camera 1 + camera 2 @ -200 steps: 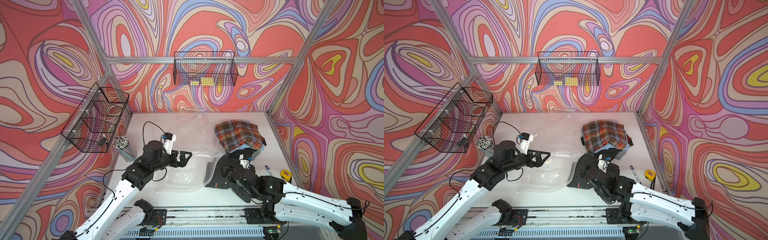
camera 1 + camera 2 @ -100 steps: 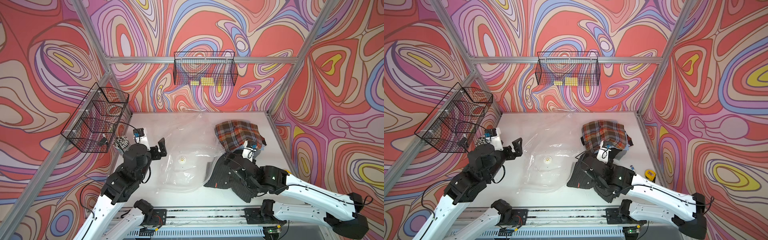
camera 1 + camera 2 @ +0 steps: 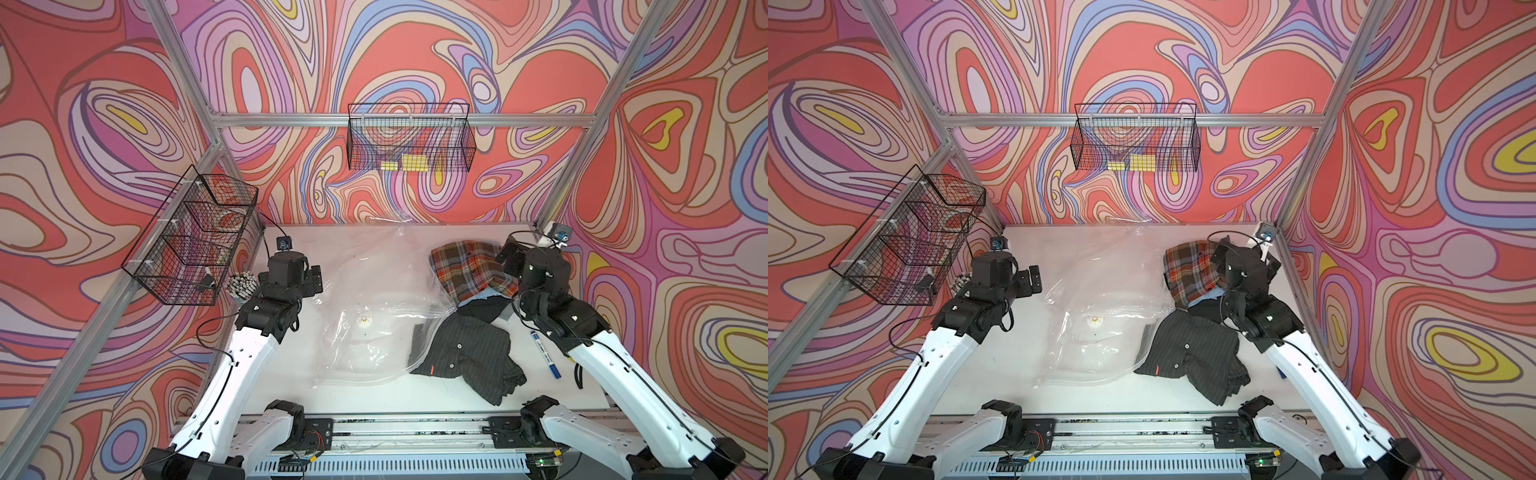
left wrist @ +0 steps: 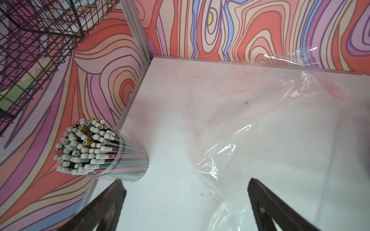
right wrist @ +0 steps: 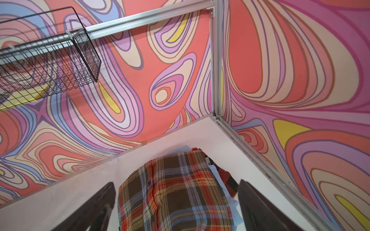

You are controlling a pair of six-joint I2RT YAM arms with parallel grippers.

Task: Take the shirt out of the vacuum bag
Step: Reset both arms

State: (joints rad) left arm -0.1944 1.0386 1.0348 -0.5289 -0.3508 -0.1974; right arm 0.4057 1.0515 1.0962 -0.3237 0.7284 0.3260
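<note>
The vacuum bag (image 3: 374, 299) lies crinkled and transparent mid-table in both top views, its white valve (image 3: 365, 321) facing up. A dark striped shirt (image 3: 469, 353) lies crumpled at the bag's right, with the bag's zip edge over its left edge. My left gripper (image 3: 313, 280) hangs open left of the bag; in the left wrist view the left gripper (image 4: 186, 200) holds nothing, and the bag (image 4: 260, 120) lies beside it. My right gripper (image 3: 509, 259) is open at the back right. In the right wrist view the right gripper (image 5: 177, 200) is above a plaid shirt (image 5: 170, 190).
The plaid shirt (image 3: 465, 270) tops a small pile of clothes at the back right. A clear cup of pencils (image 3: 242, 284) stands by the left wall. A blue marker (image 3: 545, 355) lies near the right arm. Wire baskets (image 3: 195, 237) (image 3: 409, 143) hang on the left and back walls.
The left arm has drawn off the bag toward the pencil cup. The right arm has swung from the dark shirt to the back right, above the plaid shirt. The dark shirt now lies uncovered.
</note>
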